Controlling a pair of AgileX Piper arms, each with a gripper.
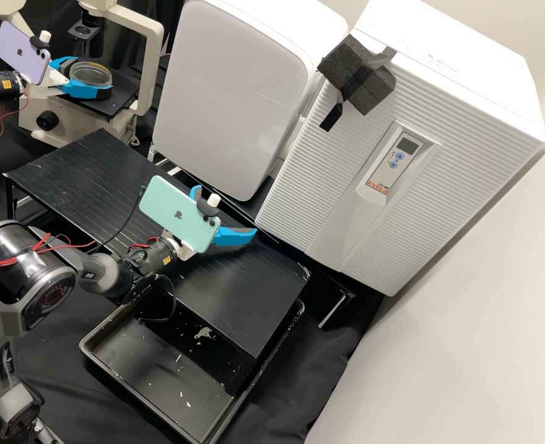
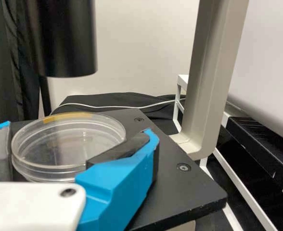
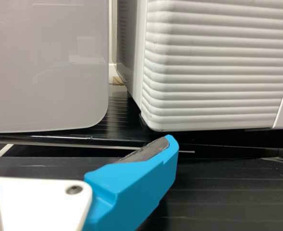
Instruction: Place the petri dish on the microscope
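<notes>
In the high view, my left gripper (image 1: pixel 92 76) is over the microscope's black stage (image 1: pixel 123 86), its blue fingers on opposite sides of the clear petri dish (image 1: pixel 91 72). The left wrist view gives a closer look at this left gripper (image 2: pixel 79 132), shut on the round petri dish (image 2: pixel 67 144), which is level at the stage (image 2: pixel 189 192). Whether the dish's underside touches the stage cannot be told. My right gripper (image 1: pixel 226 210) is above the black rack, fingers wide apart with nothing between them; in the right wrist view this right gripper (image 3: pixel 81 134) is likewise open.
The microscope's pale frame (image 2: pixel 206 82) rises beside the stage, and a dark cylinder (image 2: pixel 67 38) hangs above. Two white appliances, one smooth (image 1: pixel 235 86) and one ribbed (image 1: pixel 328 185), stand behind the black rack (image 1: pixel 253 296). A black tray (image 1: pixel 161 370) is below the rack.
</notes>
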